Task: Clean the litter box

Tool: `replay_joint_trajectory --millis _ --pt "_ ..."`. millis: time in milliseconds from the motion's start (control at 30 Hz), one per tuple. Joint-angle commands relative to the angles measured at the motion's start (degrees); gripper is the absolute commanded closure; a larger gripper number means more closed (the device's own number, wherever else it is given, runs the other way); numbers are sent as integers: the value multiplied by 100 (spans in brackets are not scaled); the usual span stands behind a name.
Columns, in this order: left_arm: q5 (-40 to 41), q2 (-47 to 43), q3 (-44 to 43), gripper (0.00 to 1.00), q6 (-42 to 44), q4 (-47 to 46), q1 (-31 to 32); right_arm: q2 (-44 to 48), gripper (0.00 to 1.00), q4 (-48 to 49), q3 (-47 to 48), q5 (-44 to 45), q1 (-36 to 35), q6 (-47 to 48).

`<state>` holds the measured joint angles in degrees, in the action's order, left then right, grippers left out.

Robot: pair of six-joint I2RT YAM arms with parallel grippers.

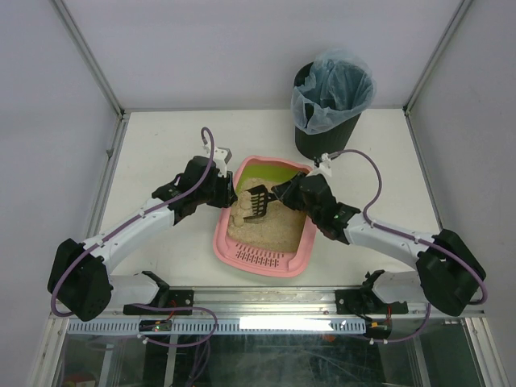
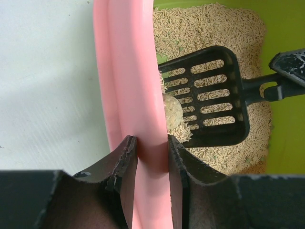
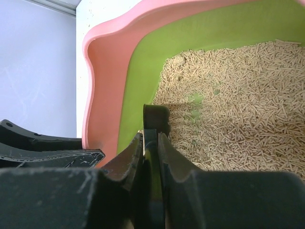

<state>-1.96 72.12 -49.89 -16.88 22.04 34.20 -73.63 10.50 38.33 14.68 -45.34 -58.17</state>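
Note:
The pink litter box (image 1: 300, 251) sits mid-table with a lime-green far end and beige litter (image 1: 270, 230). My left gripper (image 1: 227, 196) is shut on its left rim (image 2: 143, 86), one finger on each side of the wall. My right gripper (image 1: 282, 193) is shut on the handle of the black slotted scoop (image 1: 256, 203), whose head lies over the litter by the left wall. In the left wrist view pellets show through the scoop's slots, with a pale round clump (image 2: 172, 111) at its left edge. The right wrist view shows the handle's end (image 3: 156, 119) between my fingers.
A black round bin (image 1: 326, 109) with a bluish bag stands at the back right, just beyond the box. White table surface (image 1: 153, 153) lies left of the box. Metal frame posts line both table sides.

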Motion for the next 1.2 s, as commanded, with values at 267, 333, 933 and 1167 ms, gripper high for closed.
replay_joint_trajectory --millis 267,333,933,1167 --pt "-535 239 112 76 116 345 166 708 100 372 -152 205 47 -259" --pt "-538 248 113 76 132 345 166 790 100 308 -170 213 63 -257" --pt "-482 212 66 76 140 342 151 2250 100 -279 -837 -537 731 -710" --pt "-542 201 67 73 108 335 149 2856 100 196 -1356 -2694 2314 -1075"
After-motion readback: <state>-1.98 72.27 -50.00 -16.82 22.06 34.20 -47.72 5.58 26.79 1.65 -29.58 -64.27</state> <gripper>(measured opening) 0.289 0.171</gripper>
